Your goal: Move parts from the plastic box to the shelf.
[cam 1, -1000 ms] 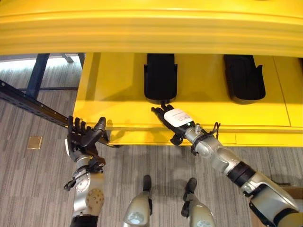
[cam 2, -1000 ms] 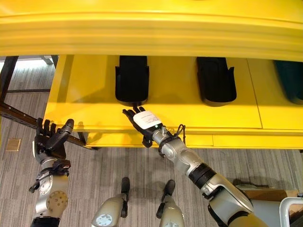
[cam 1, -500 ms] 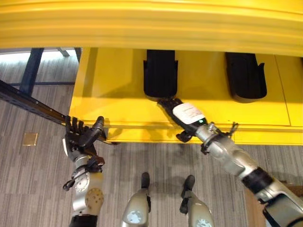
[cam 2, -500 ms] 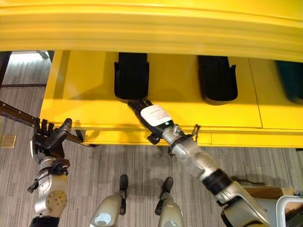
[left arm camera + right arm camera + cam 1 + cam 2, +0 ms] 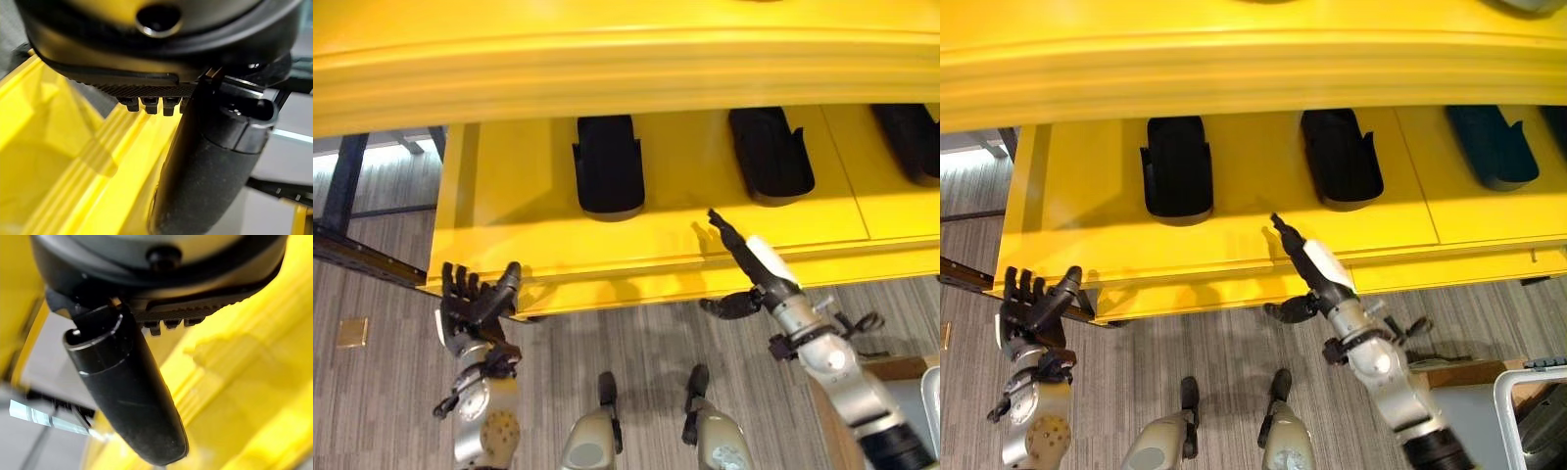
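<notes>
Left eye view: nearest to us, low on the left, we see the left hand (image 5: pixel 470 311) held upright over the grey floor (image 5: pixel 372 392), fingers straight and spread, thumb out to the side, holding nothing; it sits just below the front left corner of the yellow shelf (image 5: pixel 509 206), close to the edge, and we cannot tell whether it touches it. On the right, the right hand (image 5: pixel 749 262) reaches up over the shelf's front lip, its fingers straight and pressed together, pointing onto the bare yellow between two parts, with the thumb stuck out below the lip; it holds nothing too. In the right wrist view we see that thumb (image 5: pixel 127 391) standing free against the yellow, with the finger stubs in a row beside it. Further in on the shelf lie the black parts: one (image 5: pixel 607 166) towards the left, a second (image 5: pixel 771 155) beyond the right hand's fingertips and apart from them, and a third (image 5: pixel 913 137) at the right edge. In the right eye view a corner of the plastic box (image 5: pixel 1533 411) shows at the lower right.
</notes>
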Motion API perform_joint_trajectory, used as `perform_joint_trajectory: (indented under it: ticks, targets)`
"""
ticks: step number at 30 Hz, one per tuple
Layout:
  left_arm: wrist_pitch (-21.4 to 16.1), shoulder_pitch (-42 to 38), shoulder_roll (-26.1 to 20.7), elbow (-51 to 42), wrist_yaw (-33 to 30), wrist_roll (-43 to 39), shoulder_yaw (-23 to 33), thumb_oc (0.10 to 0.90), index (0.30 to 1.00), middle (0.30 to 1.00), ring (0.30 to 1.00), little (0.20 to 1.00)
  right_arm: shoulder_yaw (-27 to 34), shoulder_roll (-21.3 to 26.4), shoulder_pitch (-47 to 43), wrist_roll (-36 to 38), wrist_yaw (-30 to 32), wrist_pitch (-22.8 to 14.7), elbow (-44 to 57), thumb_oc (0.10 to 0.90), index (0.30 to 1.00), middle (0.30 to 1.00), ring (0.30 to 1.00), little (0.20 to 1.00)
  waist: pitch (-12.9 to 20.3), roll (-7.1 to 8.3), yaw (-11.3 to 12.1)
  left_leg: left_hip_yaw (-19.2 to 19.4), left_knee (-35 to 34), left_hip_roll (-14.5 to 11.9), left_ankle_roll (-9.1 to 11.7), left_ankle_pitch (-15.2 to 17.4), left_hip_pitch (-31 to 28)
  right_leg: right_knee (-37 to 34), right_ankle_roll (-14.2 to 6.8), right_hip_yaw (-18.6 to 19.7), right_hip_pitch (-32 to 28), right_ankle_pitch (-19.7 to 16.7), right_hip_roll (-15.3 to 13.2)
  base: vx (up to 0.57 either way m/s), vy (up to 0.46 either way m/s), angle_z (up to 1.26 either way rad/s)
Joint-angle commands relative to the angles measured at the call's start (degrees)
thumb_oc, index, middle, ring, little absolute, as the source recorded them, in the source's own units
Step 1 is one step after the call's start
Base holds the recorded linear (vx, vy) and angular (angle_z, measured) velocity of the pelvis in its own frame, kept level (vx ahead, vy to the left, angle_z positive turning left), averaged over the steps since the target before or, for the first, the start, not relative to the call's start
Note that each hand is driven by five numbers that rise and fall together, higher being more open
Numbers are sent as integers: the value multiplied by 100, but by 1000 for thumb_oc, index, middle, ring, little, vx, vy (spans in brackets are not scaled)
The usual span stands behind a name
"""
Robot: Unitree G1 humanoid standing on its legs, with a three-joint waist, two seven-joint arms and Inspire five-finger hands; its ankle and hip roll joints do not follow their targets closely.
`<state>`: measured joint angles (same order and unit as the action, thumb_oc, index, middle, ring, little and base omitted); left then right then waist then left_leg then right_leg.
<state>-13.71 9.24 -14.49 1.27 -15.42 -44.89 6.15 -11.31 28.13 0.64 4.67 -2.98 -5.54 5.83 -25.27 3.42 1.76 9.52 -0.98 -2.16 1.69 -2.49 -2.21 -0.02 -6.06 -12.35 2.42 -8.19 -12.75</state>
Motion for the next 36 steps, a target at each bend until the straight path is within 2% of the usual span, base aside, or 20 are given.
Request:
perform_joint_trajectory:
  ticks: [1, 7, 11, 13, 14, 15, 16, 17, 18, 19, 22, 23, 25, 26, 29, 31, 33, 34, 35, 36]
  targets:
    - [-46, 284, -262, -735, 824, -134, -346, 900, 1000, 1000, 1000, 1000, -48, -3, 40, 1394, -211, -383, 397, 900, 1000, 1000, 1000, 1000, 1207, 131, -236, -76, 144, 151, -124, 404, 165, 109, -635, 117, -44, -140, -852, 17, 1, -10]
    - [-3, 256, -114, -574, 973, -23, -801, 900, 1000, 1000, 1000, 1000, 127, -371, 340, 2188, -101, -500, 411, 900, 1000, 1000, 1000, 1000, 1601, -30, -508, 142, 145, 168, -144, 544, -75, -20, -661, 391, -83, -180, -835, 24, -2, -21]
    - [-24, 171, -81, -557, 985, 35, -888, 900, 1000, 1000, 1000, 1000, 145, -458, 351, 2257, -54, -560, 457, 900, 1000, 1000, 1000, 1000, 1676, -132, -646, 423, 236, 141, -156, 648, -219, 21, -691, 606, 77, -217, -773, 11, -8, -43]
    - [-52, 77, -88, -532, 946, 87, -900, 900, 1000, 1000, 1000, 1000, 72, -521, 278, 2380, -28, -578, 447, 900, 1000, 1000, 1000, 1000, 1620, -204, -596, 694, 290, 90, -151, 706, -317, 210, -709, 231, 266, -313, -851, -34, -37, -81]
    - [-70, 41, -91, -543, 931, 73, -869, 900, 1000, 1000, 1000, 1000, 27, -516, 201, 2379, 8, -590, 442, 900, 1000, 1000, 1000, 1000, 1614, -228, -522, 871, 296, 58, -140, 729, -365, 334, -705, -303, 300, -357, -1008, -33, -40, -129]
    - [-71, 37, -92, -542, 931, 72, -866, 900, 1000, 1000, 1000, 1000, 26, -517, 196, 2379, 9, -590, 441, 900, 1000, 1000, 1000, 1000, 1623, -221, -525, 870, 294, 64, -142, 716, -348, 324, -702, -304, 312, -369, -1013, -38, -111, -136]
    - [-80, -21, -98, -570, 949, 47, -875, 900, 1000, 1000, 1000, 1000, -48, -491, 62, 2384, 24, -577, 411, 900, 1000, 1000, 1000, 1000, 1628, -228, -471, 1122, 257, -22, -99, 733, -443, 458, -690, -1008, 264, -411, -1224, 40, -121, -119]
    - [-69, -42, -90, -550, 969, 54, -907, 900, 1000, 1000, 1000, 1000, -68, -497, 15, 2404, 35, -558, 390, 900, 1000, 1000, 1000, 1000, 1650, -255, -469, 1132, 228, -86, -45, 830, -534, 489, -770, -1153, 186, -365, -1246, -9, -134, -77]
    - [-72, -51, -88, -549, 970, 55, -904, 900, 1000, 1000, 1000, 1000, -67, -495, 7, 2405, 35, -559, 392, 900, 1000, 1000, 1000, 1000, 1637, -219, -479, 1202, 241, -64, -73, 742, -485, 458, -700, -1213, 211, -429, -1278, 81, -191, -79]
    - [-59, -83, -62, -503, 1006, 11, -995, 900, 1000, 1000, 1000, 1000, -75, -506, -17, 2440, 33, -563, 386, 900, 1000, 1000, 1000, 1000, 1688, -252, -533, 1227, 220, -202, 39, 812, -567, 450, -778, -1167, 145, -334, -1217, 48, -240, -77]
    - [-99, -146, -46, -484, 987, -24, -1063, 900, 1000, 1000, 1000, 1000, -105, -493, -36, 2491, 65, -588, 423, 900, 1000, 1000, 1000, 1000, 1708, -277, -597, 1236, 270, -376, 147, 748, -558, 453, -742, -1128, 124, -229, -1099, 34, -262, -38]
    - [-136, -251, -69, -489, 1001, -55, -1114, 900, 1000, 1000, 1000, 1000, -68, -448, 1, 2514, 95, -631, 456, 900, 1000, 1000, 1000, 1000, 1706, -292, -684, 1344, 282, -589, 252, 547, -526, 453, -582, -1133, 144, -86, -963, 33, -199, -33]
    - [-140, -271, -75, -500, 1014, -54, -1140, 900, 1000, 1000, 1000, 1000, -65, -431, 17, 2526, 114, -653, 472, 900, 1000, 1000, 1000, 1000, 1714, -345, -715, 1283, 276, -715, 341, 575, -576, 495, -615, -1058, 110, 61, -857, 69, -267, -37]
    - [-166, -354, -90, -520, 1001, -10, -1215, 900, 1000, 1000, 1000, 1000, -60, -366, 9, 2558, 138, -695, 484, 900, 1000, 1000, 1000, 1000, 1703, -404, -807, 1324, 276, -939, 464, 425, -584, 563, -526, -990, 143, 219, -683, 91, -243, -29]
    - [-205, -506, -88, -491, 964, 40, -1272, 900, 1000, 1000, 1000, 1000, -4, -291, 3, 2536, 215, -757, 507, 900, 1000, 1000, 1000, 1000, 1693, -485, -905, 1378, 270, -1167, 593, 224, -571, 697, -422, -920, 234, 392, -510, 33, -238, -18]
    - [-250, -742, -93, -446, 948, 35, -1383, 900, 1000, 1000, 1000, 1000, 133, -197, 42, 2430, 364, -886, 568, 900, 1000, 1000, 1000, 1000, 1639, -606, -1044, 1412, 541, -1584, 805, -283, -429, 824, -194, -856, 291, 662, -198, 37, -367, 0]
    - [-274, -795, -91, -443, 930, 66, -1416, 900, 1000, 1000, 1000, 1000, 201, -156, 86, 2367, 416, -934, 604, 900, 1000, 1000, 1000, 1000, 1609, -648, -1096, 1380, 767, -1744, 879, -476, -365, 833, -94, -824, 285, 761, -52, 57, -312, 0]
    - [-304, -875, -83, -435, 923, 45, -1455, 900, 1000, 1000, 1000, 1000, 302, -85, 190, 2256, 473, -999, 660, 900, 1000, 1000, 1000, 1000, 1559, -676, -1164, 1302, 1215, -1986, 941, -886, -275, 812, 102, -728, 222, 919, 211, 55, -246, -4]
    - [-306, -879, -81, -431, 924, 45, -1460, 900, 1000, 1000, 1000, 1000, 307, -82, 196, 2253, 476, -996, 667, 900, 1000, 1000, 1000, 1000, 1556, -695, -1164, 1283, 1237, -2020, 964, -890, -261, 805, 119, -739, 215, 926, 241, 87, -347, -11]
    - [-322, -927, -72, -438, 903, 41, -1488, 900, 1000, 1000, 1000, 1000, 349, -53, 230, 2169, 534, -1021, 672, 900, 1000, 1000, 1000, 1000, 1517, -695, -1163, 1161, 1483, -2113, 975, -1116, -203, 753, 213, -712, 145, 980, 377, 74, -299, -21]
